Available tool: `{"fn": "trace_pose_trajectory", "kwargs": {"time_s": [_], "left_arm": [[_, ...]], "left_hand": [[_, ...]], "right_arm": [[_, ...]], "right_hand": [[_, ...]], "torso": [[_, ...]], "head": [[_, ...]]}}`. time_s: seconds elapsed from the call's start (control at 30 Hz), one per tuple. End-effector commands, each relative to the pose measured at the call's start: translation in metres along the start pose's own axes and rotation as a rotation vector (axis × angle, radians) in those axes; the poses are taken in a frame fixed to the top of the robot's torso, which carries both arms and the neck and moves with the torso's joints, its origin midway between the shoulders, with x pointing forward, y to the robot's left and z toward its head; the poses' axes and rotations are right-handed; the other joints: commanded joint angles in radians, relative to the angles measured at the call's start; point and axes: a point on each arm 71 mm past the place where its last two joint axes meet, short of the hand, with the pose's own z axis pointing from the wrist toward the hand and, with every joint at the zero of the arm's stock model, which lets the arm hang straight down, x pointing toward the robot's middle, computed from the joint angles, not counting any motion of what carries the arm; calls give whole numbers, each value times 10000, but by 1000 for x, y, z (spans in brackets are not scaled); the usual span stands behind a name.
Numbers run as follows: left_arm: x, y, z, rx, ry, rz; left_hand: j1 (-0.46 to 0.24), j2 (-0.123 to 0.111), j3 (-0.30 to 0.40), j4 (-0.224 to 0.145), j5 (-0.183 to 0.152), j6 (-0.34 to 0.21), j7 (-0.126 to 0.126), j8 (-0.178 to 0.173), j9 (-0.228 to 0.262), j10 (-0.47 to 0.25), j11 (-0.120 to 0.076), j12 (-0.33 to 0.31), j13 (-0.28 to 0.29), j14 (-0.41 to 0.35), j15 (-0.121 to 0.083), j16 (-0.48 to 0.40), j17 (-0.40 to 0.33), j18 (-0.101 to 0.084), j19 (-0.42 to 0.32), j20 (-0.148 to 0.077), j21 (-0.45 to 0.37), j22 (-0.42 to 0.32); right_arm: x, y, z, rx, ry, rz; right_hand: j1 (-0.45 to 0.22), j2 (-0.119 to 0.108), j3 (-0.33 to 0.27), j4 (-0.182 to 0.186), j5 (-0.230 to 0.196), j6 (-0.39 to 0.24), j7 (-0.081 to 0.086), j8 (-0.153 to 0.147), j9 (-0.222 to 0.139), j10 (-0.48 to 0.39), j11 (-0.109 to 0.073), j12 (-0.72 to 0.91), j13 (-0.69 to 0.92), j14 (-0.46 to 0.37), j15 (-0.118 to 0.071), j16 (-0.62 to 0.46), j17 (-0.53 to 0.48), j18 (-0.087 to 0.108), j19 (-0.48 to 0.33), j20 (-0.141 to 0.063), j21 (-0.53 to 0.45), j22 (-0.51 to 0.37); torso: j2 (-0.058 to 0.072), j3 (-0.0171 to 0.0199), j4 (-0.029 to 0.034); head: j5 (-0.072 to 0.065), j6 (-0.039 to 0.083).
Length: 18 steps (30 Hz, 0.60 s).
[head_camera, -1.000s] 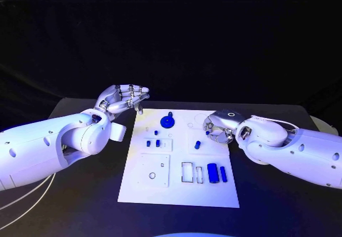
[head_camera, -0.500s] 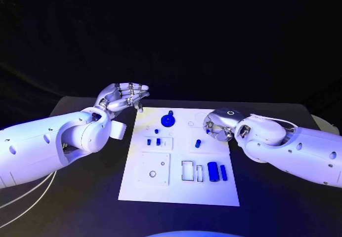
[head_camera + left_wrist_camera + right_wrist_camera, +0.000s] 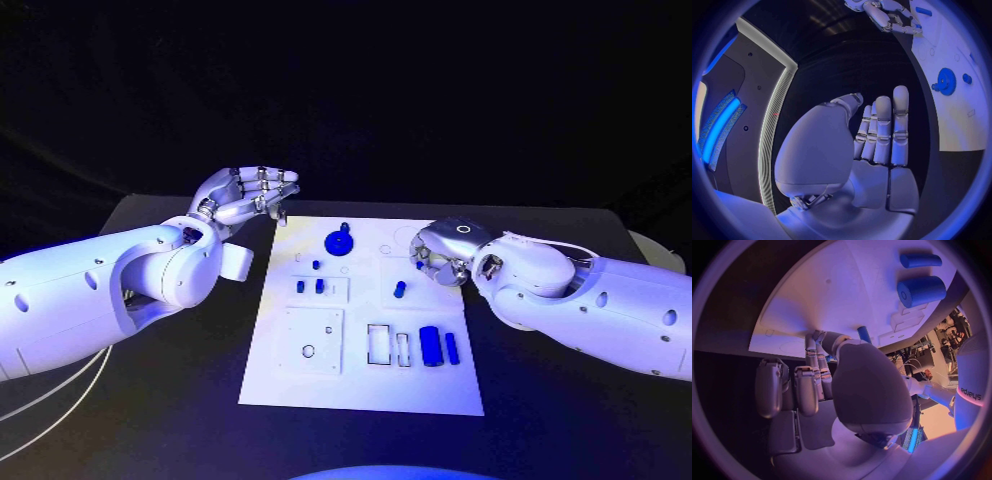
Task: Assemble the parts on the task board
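Blue parts sit scattered on the white task board in the middle of the black counter. The right hand hovers over the board's right edge with its fingers curled downward; something blue shows at its fingertips in the right wrist view, but I cannot tell whether it is pinched or merely beside them. A small blue peg lies just inboard of that hand. The left hand is raised beyond the board's far left corner, fingers together and partly curled, holding nothing.

Risk, as I judge it: the curled right fingers are close to the peg and could knock it aside or tip it, and a part held off-axis would jam at its hole.

Nearer the robot, the large blue cylinder and the slimmer blue cylinder lie side by side, long axes running from near edge to far edge. A blue gear lies flat near the far edge.
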Motion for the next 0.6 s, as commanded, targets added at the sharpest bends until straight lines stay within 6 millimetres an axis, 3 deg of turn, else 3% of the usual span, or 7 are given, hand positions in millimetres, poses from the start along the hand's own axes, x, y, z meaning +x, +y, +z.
{"fn": "trace_pose_trajectory", "kwargs": {"time_s": [0.03,0.17,0.6], "left_arm": [[2,-1,0,12,65,-99],[2,0,0,-29,80,-106],[1,1,1,-121,95,-110]], "left_hand": [[90,-5,48,-8,39,-72,37,-6,-17,-106,-14,40,-17,-94,-5,-45,-19,150,-54,8,-56,-22],[116,-10,70,-38,41,-109,52,-14,-26,-154,1,54,-21,-129,7,-44,-35,150,-61,18,-73,-32],[144,-14,112,-89,40,-176,87,-20,-41,-277,38,83,-32,-229,36,-68,-81,149,-95,39,-118,-56]], "right_arm": [[6,5,-2,-56,126,-212],[4,7,-3,-76,-112,-127],[-4,4,-8,164,-923,150]], "right_hand": [[-361,6,-129,65,-471,44,-47,19,33,187,-103,-119,-27,706,-76,32,930,-182,47,9,32,1233],[-610,-18,-193,198,-901,38,-86,-8,25,254,-108,-207,-37,706,-95,31,925,-183,51,-2,34,1248],[-806,-44,-213,334,-958,49,-110,-25,18,333,-120,-275,-38,713,-107,43,952,-204,100,-13,112,1311]], "torso": [[4,-6,0],[-3,-10,11],[-13,-10,4]], "head": [[-3,4],[-2,6],[-16,45]]}}
